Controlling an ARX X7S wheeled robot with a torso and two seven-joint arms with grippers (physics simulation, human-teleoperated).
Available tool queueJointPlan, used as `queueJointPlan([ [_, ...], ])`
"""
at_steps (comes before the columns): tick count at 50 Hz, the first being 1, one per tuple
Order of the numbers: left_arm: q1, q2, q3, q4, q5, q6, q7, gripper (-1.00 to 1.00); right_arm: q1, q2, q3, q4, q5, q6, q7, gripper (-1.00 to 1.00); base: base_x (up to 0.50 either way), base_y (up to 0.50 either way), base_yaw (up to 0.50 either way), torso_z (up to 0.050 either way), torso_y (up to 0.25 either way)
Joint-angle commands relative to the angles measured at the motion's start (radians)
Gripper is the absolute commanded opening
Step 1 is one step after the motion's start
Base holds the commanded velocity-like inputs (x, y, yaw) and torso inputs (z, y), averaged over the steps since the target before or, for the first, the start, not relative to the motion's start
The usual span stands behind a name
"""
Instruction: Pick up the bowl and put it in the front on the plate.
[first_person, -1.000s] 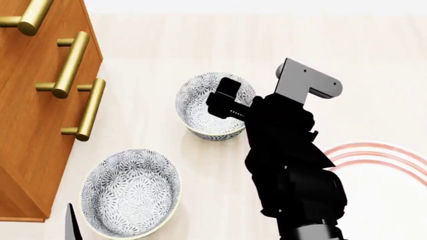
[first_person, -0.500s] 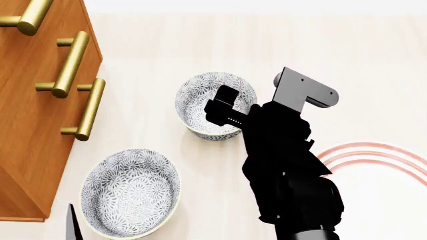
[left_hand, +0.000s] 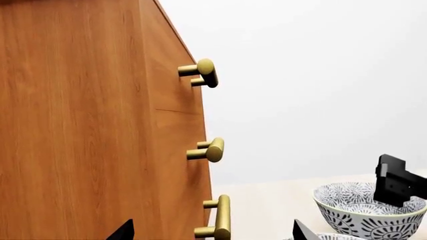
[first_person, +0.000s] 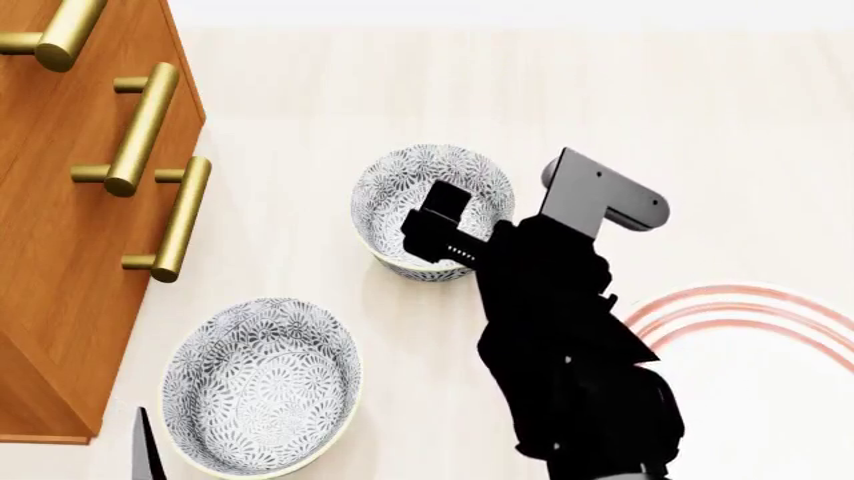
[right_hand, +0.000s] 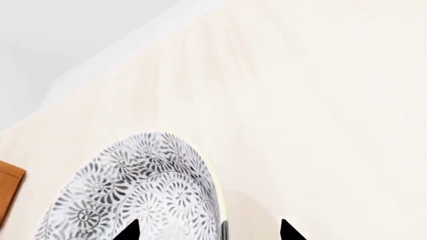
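1. Right gripper (first_person: 434, 225) over the far bowl (first_person: 400, 190), fingertips apart either side of its near rim in the right wrist view, not clamped.
2. Bowl on the pale table (first_person: 334, 90), well apart from the plate (first_person: 747, 340) at the right edge.
3. Second bowl (first_person: 260, 385) nearer, beside the cabinet (first_person: 54, 250).
4. Left gripper (left_hand: 210, 232): only two tips visible, spread apart.

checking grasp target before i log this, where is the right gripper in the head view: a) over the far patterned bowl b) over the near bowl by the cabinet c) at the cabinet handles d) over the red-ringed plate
a: the right gripper sits over the rim of the far bowl, while the near bowl, the plate and the cabinet handles all lie away from it.
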Motion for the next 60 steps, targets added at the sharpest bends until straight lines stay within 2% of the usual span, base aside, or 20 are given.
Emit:
queueJointPlan([
  [1, -0.002, 0.011, -0.009, -0.007, 0.017, 0.010, 0.010, 1.00, -0.012, -0.011, 0.000, -0.017, 0.001, 0.000, -0.012, 1.00, 0.00, 0.00, 0.00, 0.000, 0.000],
  [6, -0.002, 0.009, -0.006, -0.005, 0.016, 0.008, 0.010, 1.00, -0.016, -0.007, -0.005, -0.027, 0.010, 0.002, -0.008, 1.00, 0.00, 0.00, 0.00, 0.000, 0.000],
  [7, -0.001, 0.009, -0.006, -0.005, 0.016, 0.008, 0.009, 1.00, -0.017, -0.007, -0.005, -0.025, 0.011, 0.000, -0.007, -1.00, 0.00, 0.00, 0.00, 0.000, 0.000],
  [41, -0.003, -0.001, 0.006, -0.004, 0.015, 0.010, 0.000, 1.00, -0.034, 0.048, -0.013, -0.229, 0.072, 0.042, 0.093, -1.00, 0.00, 0.00, 0.00, 0.000, 0.000],
  [60, -0.008, -0.003, 0.008, -0.009, 0.010, 0.008, -0.009, 1.00, -0.066, 0.201, 0.078, -0.571, 0.195, 0.143, 0.230, -1.00, 0.00, 0.00, 0.00, 0.000, 0.000],
])
